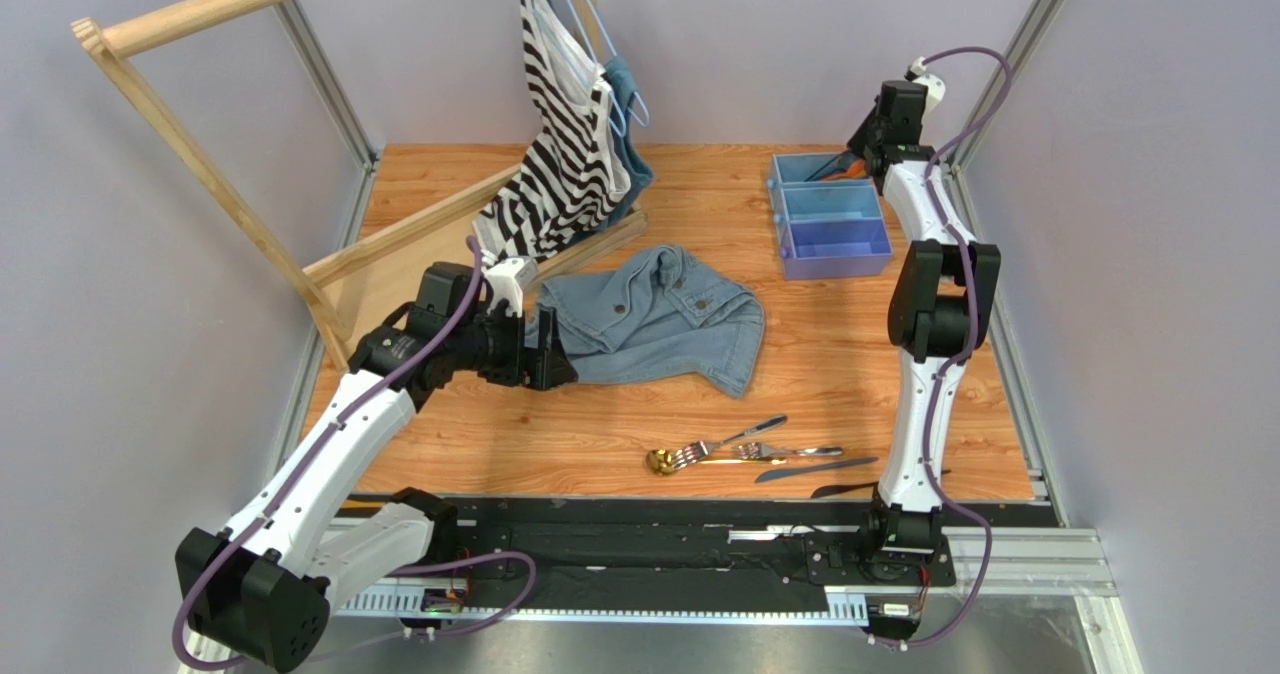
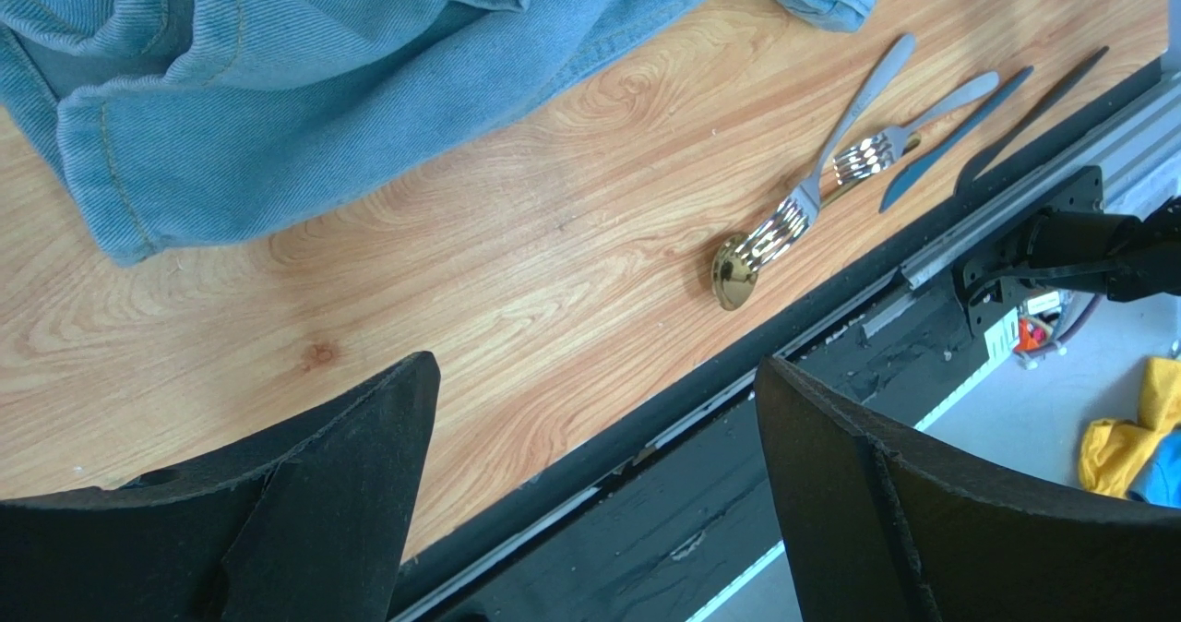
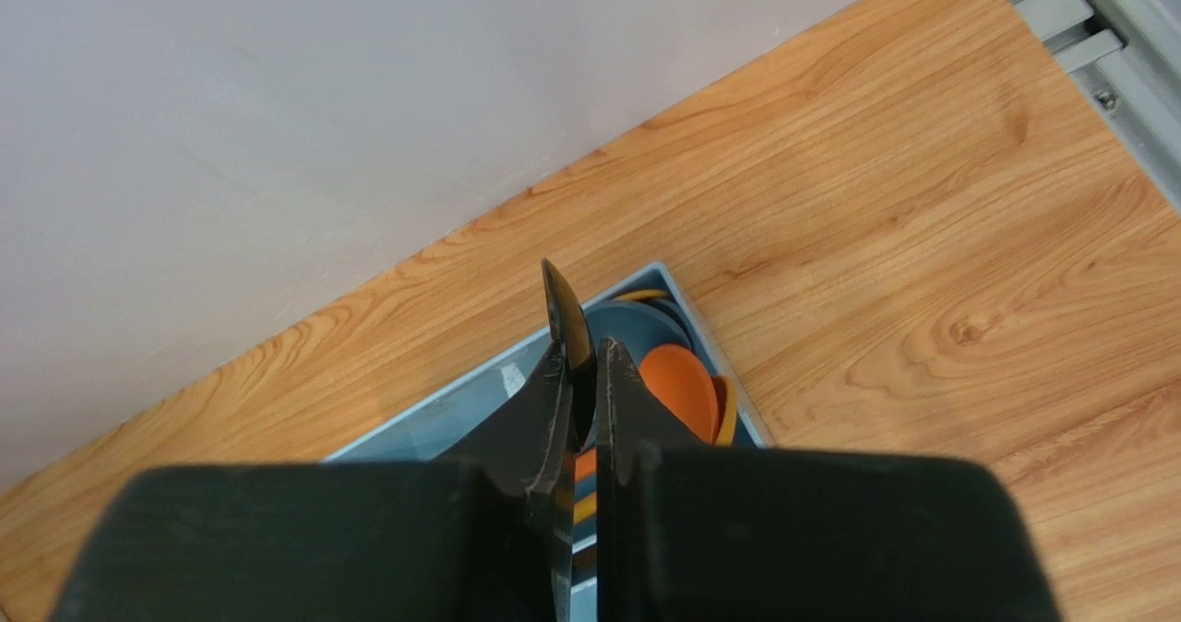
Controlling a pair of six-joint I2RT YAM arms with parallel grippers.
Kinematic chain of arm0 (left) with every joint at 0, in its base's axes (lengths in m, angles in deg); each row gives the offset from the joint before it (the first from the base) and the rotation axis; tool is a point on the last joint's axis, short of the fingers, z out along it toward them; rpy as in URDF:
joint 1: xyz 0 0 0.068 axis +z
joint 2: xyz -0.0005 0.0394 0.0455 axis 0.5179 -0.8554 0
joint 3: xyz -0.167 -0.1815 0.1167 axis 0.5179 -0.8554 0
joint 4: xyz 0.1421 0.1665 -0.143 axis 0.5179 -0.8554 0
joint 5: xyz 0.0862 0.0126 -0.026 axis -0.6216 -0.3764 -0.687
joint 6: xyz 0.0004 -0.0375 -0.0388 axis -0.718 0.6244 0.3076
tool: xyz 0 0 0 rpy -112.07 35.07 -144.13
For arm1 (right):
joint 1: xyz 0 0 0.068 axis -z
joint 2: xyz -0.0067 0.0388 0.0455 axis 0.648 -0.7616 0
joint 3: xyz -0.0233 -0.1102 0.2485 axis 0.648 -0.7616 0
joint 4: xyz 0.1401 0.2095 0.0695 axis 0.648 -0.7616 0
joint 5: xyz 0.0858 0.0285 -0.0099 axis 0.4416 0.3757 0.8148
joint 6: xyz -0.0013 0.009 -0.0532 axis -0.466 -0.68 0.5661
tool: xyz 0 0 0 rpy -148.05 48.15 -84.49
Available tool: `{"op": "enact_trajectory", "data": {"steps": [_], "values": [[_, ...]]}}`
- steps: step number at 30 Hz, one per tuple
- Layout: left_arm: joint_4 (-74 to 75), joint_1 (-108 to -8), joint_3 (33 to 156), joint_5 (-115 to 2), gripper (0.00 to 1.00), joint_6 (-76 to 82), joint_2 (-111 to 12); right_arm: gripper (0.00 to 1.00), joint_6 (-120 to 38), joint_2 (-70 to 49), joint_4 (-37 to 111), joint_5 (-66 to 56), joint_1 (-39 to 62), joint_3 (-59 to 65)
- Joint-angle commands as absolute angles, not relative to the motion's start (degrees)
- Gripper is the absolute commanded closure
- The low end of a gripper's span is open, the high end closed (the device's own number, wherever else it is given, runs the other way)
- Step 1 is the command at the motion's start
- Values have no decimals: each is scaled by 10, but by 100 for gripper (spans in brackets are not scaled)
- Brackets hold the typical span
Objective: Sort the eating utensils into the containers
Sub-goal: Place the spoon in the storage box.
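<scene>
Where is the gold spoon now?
The gold spoon lies by the table's near edge, about midway in the top view, its bowl at a fork's tines, knives to its right.

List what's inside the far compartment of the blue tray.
An orange spoon, a grey-blue spoon and a yellow edge show in the blue tray. The right claw, shut on a dark utensil, covers the rest.

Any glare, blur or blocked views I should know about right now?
Top external: even light, soft shadows, sharp, but the cutlery looks small. Left wrist: forks glint yet read clearly; the left end effector is dark, slightly soft foreground. Right wrist: the right end effector and the dark utensil it pinches hide most of the tray; no glare.
</scene>
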State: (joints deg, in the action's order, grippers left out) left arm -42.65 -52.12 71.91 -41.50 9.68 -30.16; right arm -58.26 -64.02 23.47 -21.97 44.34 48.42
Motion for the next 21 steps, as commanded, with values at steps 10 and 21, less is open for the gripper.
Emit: {"op": "enact_trajectory", "data": {"steps": [10, 21], "values": [[-420, -523, 717, -417, 11, 90, -303, 85, -578, -610, 287, -176, 442, 423], [-422, -523, 717, -423, 11, 92, -300, 48, -568, -583, 291, -181, 442, 410]]}}
